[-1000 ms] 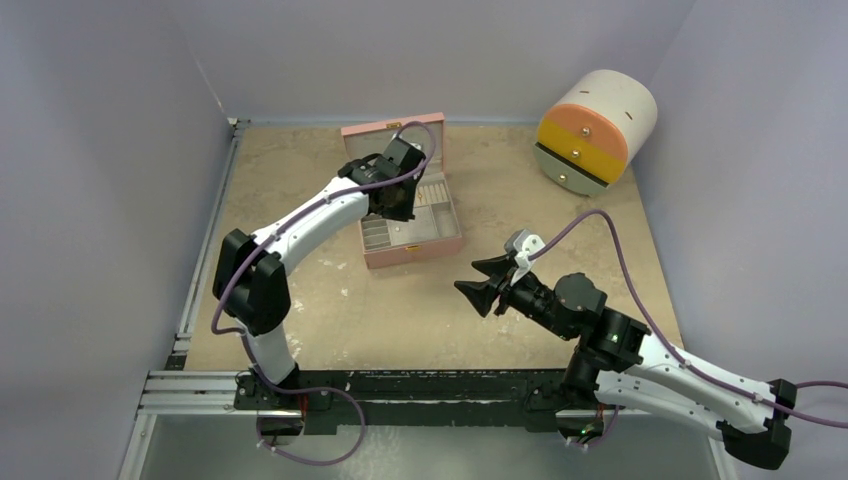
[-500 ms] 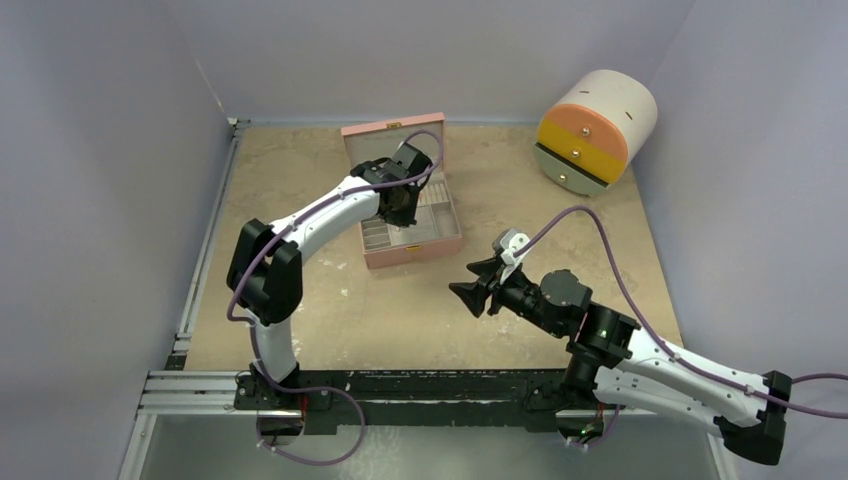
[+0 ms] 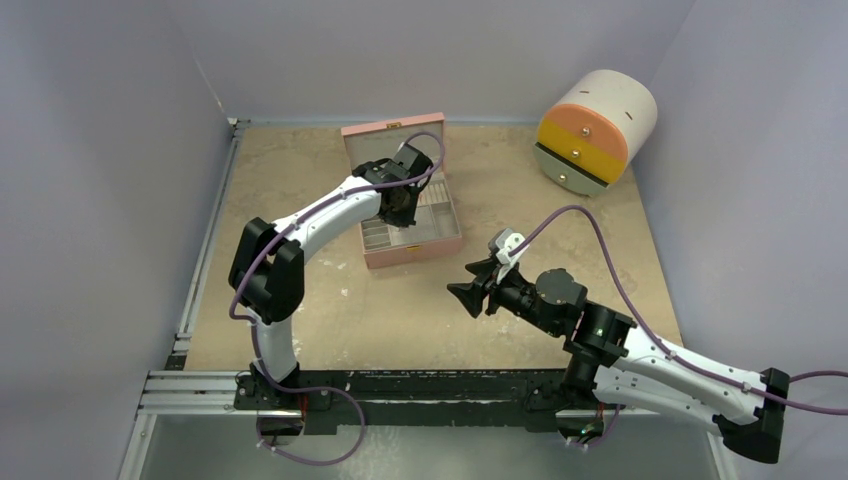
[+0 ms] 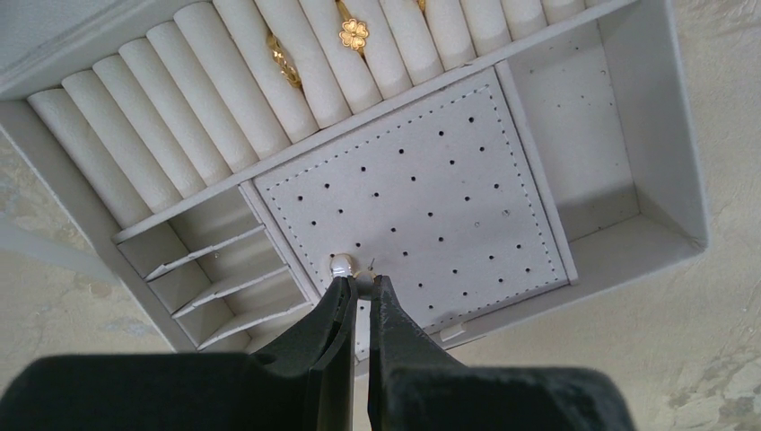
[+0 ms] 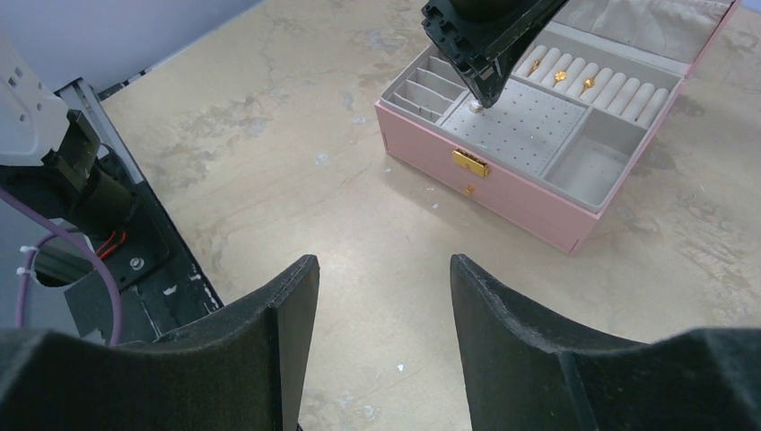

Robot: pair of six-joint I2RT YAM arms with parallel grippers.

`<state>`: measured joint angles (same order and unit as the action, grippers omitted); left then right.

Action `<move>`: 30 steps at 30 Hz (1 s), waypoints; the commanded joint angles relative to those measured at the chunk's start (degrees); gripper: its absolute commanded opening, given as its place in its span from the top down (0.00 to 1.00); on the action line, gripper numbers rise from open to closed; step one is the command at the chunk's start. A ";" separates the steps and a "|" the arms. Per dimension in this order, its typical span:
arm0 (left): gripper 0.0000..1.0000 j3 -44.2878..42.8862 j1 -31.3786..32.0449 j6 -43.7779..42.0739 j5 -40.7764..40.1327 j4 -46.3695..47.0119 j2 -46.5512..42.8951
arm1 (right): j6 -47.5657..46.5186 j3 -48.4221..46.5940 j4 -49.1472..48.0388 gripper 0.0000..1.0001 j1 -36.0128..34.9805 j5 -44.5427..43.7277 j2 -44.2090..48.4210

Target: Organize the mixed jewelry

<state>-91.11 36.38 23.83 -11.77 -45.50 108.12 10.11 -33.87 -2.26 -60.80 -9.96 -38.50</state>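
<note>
The pink jewelry box (image 3: 415, 248) stands open mid-table. My left gripper (image 4: 361, 285) hangs over its white perforated stud pad (image 4: 431, 180), near the pad's left corner, and is shut on a small pale gold stud (image 4: 365, 282). A second pearl-like stud (image 4: 340, 265) sits on the pad, touching the left finger. Gold rings, one flower-shaped (image 4: 353, 34) and one band (image 4: 280, 56), sit in the ring rolls. My right gripper (image 5: 384, 269) is open and empty above bare table, in front of the box (image 5: 502, 184).
A white cylindrical drawer unit (image 3: 595, 130) with orange and yellow drawers lies at the back right. Purple walls enclose the table. A metal rail (image 3: 200, 385) runs along the near edge. The box's small divided compartments (image 4: 215, 269) lie left of the pad.
My left gripper moved down slightly over the box and then held still. My right gripper barely moved, still open.
</note>
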 commanded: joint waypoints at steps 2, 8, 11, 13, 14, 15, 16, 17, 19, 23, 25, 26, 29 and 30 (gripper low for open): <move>1.00 -0.24 -0.48 -1.25 -1.59 0.89 0.05 | 0.88 -2.51 -2.18 0.41 -0.21 -0.85 0.36; 1.00 0.14 -0.46 -1.32 -1.27 0.94 0.16 | 0.87 -2.78 -2.09 0.41 -0.21 -0.69 0.02; 1.00 0.28 -0.44 -1.40 -1.07 0.93 0.23 | 0.96 -2.78 -2.11 0.41 -0.21 -0.62 -0.08; 1.00 0.45 -0.44 -1.51 -1.06 0.93 0.25 | 1.05 -2.81 -2.13 0.41 -0.24 -0.59 -0.20; 1.00 0.46 -0.48 -1.51 -1.04 0.86 0.25 | 1.05 -2.80 -2.09 0.41 -0.21 -0.59 -0.30; 1.00 0.56 -0.51 -1.55 -1.06 0.85 0.25 | 1.05 -2.80 -2.05 0.41 -0.16 -0.53 -0.34; 1.00 0.66 -0.44 -1.59 -1.06 0.85 0.31 | 1.01 -2.93 -2.05 0.41 -0.15 -0.55 -0.35; 1.00 0.85 -0.50 -1.59 -1.02 0.78 0.23 | 1.05 -2.91 -2.01 0.41 -0.25 -0.51 -0.40; 1.00 1.06 -0.50 -1.60 -0.98 0.78 0.25 | 1.05 -2.96 -1.96 0.41 -0.21 -0.50 -0.35; 1.00 1.38 -0.38 -1.69 -0.89 0.67 0.20 | 1.14 -2.89 -2.01 0.41 -0.21 -0.50 -0.44; 1.00 1.44 -0.37 -1.69 -0.89 0.67 0.23 | 1.23 -2.96 -1.96 0.41 -0.22 -0.45 -0.50; 1.00 1.50 -0.38 -1.71 -0.81 0.65 0.19 | 1.23 -2.90 -2.03 0.41 -0.25 -0.42 -0.52; 1.00 1.55 -0.36 -1.75 -0.66 0.67 0.29 | 1.38 -2.87 -2.07 0.40 -0.28 -0.34 -0.69; 1.00 1.52 -0.39 -1.77 -0.44 0.67 0.28 | 1.40 -2.87 -2.06 0.40 -0.20 -0.33 -0.70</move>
<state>-90.04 36.38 22.92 -12.25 -45.54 108.22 10.59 -34.06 -2.28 -60.80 -9.91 -39.00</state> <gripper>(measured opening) 0.042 0.594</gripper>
